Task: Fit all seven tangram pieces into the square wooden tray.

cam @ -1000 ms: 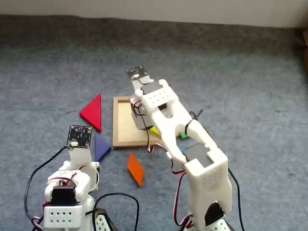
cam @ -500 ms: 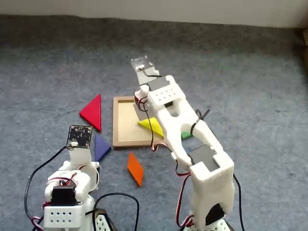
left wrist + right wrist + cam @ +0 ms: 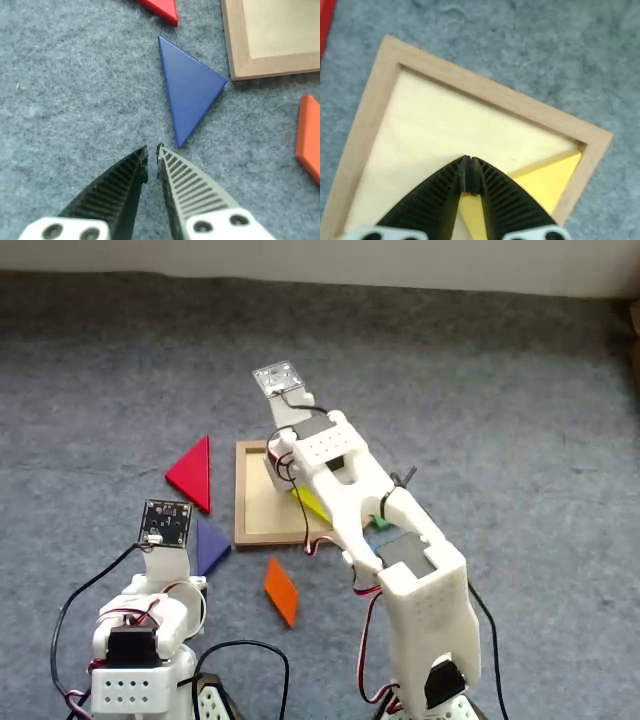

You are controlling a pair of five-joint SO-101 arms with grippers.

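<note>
Right wrist view, yellow piece [image 3: 545, 182]: flat triangle lying inside the tray, tucked into one corner.
Handling: probably light, stiff, thin and slick; likely easier to nudge by an edge or pinch across a corner than to lift flat.
Wooden tray [image 3: 485, 92]: holds the yellow piece; the floor that shows is otherwise bare.
Right gripper [image 3: 469, 167]: pressed together, tips over the yellow piece.
Left gripper [image 3: 151, 152]: pressed together, empty, just near of the blue triangle [image 3: 190, 92].
Desk [image 3: 520, 390]: red triangle [image 3: 192, 472] left of the tray, orange piece [image 3: 281, 590] near of it, green piece [image 3: 381, 523] right.
</note>
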